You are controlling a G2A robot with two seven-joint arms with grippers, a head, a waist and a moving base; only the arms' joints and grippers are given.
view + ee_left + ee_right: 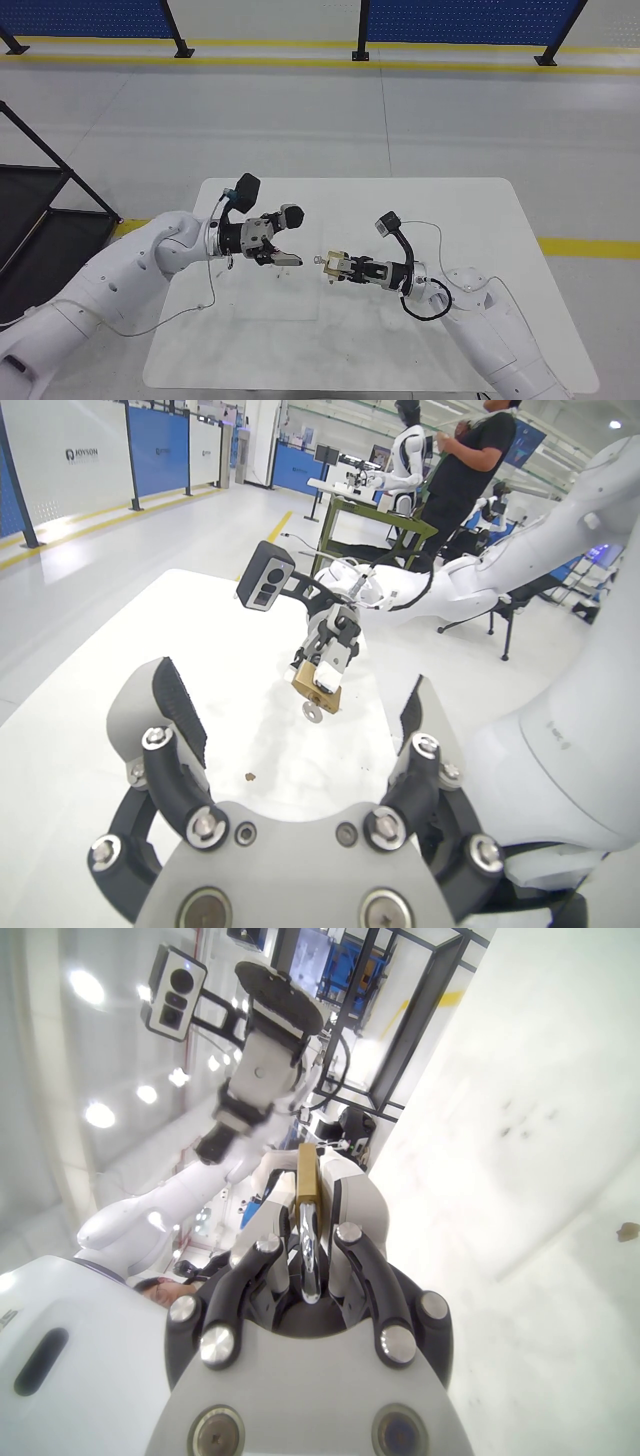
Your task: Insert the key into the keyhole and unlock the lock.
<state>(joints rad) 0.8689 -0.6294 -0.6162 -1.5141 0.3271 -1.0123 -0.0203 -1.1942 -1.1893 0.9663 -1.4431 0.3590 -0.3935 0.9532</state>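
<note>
My right gripper [338, 267] is shut on a brass padlock [335, 266], held above the middle of the white table [450, 220]. A silver key [314, 711] sticks out of the padlock [316, 692] at its end facing the left arm. In the right wrist view the padlock's brass body [306, 1173] sits between the white fingers [350, 1188], with its silver shackle [309, 1248] pointing back at the wrist. My left gripper [295, 238] is open a short way from the key, touching neither it nor the padlock. Its black-padded fingers [175, 710] stand wide apart with nothing between them.
A black metal rack [40, 210] stands off the table's left side. Blue barrier panels [460, 20] line the floor far behind. A small brown speck [249, 776] lies on the tabletop under the left gripper.
</note>
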